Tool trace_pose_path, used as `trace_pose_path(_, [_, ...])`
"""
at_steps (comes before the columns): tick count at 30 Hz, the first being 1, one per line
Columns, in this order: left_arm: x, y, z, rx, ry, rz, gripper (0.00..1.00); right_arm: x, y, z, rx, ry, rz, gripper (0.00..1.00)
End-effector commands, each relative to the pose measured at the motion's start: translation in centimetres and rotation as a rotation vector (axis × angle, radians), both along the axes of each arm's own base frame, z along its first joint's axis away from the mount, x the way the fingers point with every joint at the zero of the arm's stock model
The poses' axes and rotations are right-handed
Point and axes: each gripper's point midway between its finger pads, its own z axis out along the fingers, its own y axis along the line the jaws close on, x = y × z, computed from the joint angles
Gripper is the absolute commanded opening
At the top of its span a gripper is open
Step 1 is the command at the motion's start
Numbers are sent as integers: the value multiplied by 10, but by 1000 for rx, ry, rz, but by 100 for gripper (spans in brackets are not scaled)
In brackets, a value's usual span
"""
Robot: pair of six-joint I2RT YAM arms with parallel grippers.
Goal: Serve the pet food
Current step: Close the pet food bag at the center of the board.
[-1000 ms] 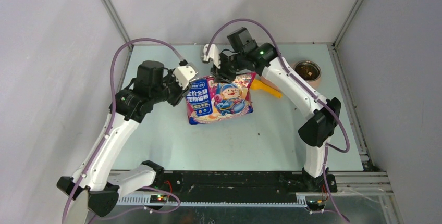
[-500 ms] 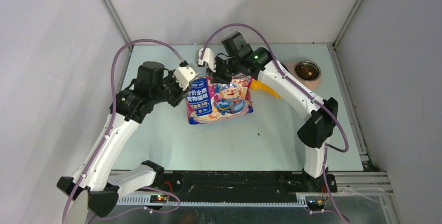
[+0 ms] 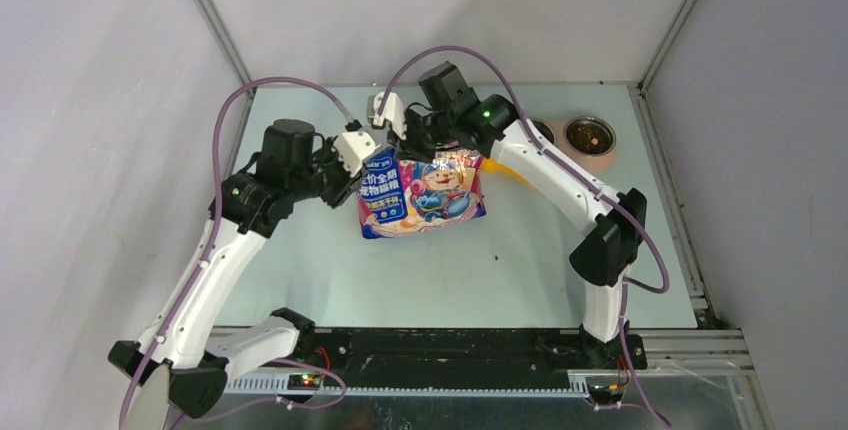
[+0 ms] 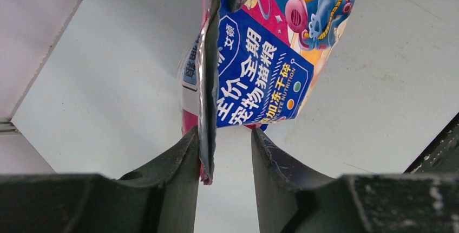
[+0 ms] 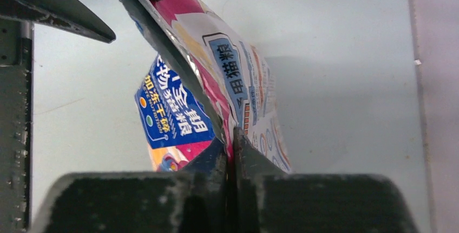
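**Overhead view.** My two arms meet over the far middle of the table (image 3: 450,280), at a glossy pink-and-blue bag (image 3: 425,195) printed with a cartoon animal. My left gripper (image 3: 358,162) sits at the bag's upper left corner, and my right gripper (image 3: 425,145) at its top edge. A yellow scoop (image 3: 498,165) shows just beside the bag, partly under my right arm. A metal bowl (image 3: 612,138) stands near the table's far right corner, well apart from the bag. Its inside looks brown, but it is too small to make out.

**Left wrist view.** My left gripper (image 4: 224,141) has its fingers spread. The bag (image 4: 254,76) runs edge-on between them, lying against one finger (image 4: 184,157) with a gap to the other.

**Right wrist view.** My right gripper (image 5: 231,135) is pinched tight on the edge of the bag (image 5: 173,108), its fingers pressed together on the foil.

**Pet food.** It is hidden in all three views, and none of them looks into the bag.
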Motion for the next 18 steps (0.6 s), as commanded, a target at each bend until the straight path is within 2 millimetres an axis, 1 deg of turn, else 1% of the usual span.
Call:
trace_pose_path(1, [-13, -5, 9, -29, -10, -54, 42, 4, 13, 26, 67, -73, 1, 0])
trace_pose_path(3, [-13, -4, 11, -26, -17, -49, 43, 6, 12, 27, 65, -78, -8, 0])
trace_pose_path(4, [-13, -3, 13, -24, -25, -47, 44, 6, 12, 31, 71, -87, -13, 0])
trace_pose_path(7, [-10, 1, 18, -19, -48, -27, 52, 7, 11, 38, 80, -94, -21, 0])
trace_pose_path(8, [-9, 1, 20, -21, -55, -25, 53, 7, 10, 42, 85, -99, -23, 2])
trace_pose_path(9, [-7, 1, 21, -20, -62, -19, 54, 5, 9, 42, 80, -91, -24, 10])
trace_pose_path(10, [-6, 0, 22, -22, -64, -21, 55, 5, 9, 47, 88, -93, -23, 13])
trace_pose_path(11, [-4, -3, 22, -28, -65, -30, 55, 3, 8, 49, 91, -85, -23, 19])
trace_pose_path(13, [-1, -8, 20, -33, -62, -53, 55, -2, 7, 53, 112, -56, -9, 27])
trace_pose_path(15, [5, -13, 18, -30, -66, -66, 56, -7, 6, 55, 131, -13, 7, 28])
trace_pose_path(16, [8, -15, 17, -27, -74, -68, 56, -10, 6, 56, 139, 12, 11, 25])
trace_pose_path(17, [11, -17, 15, -19, -71, -74, 56, -13, 4, 55, 146, 45, 27, 18])
trace_pose_path(18, [15, -19, 16, -20, -83, -73, 55, -15, 4, 54, 150, 69, 28, 13])
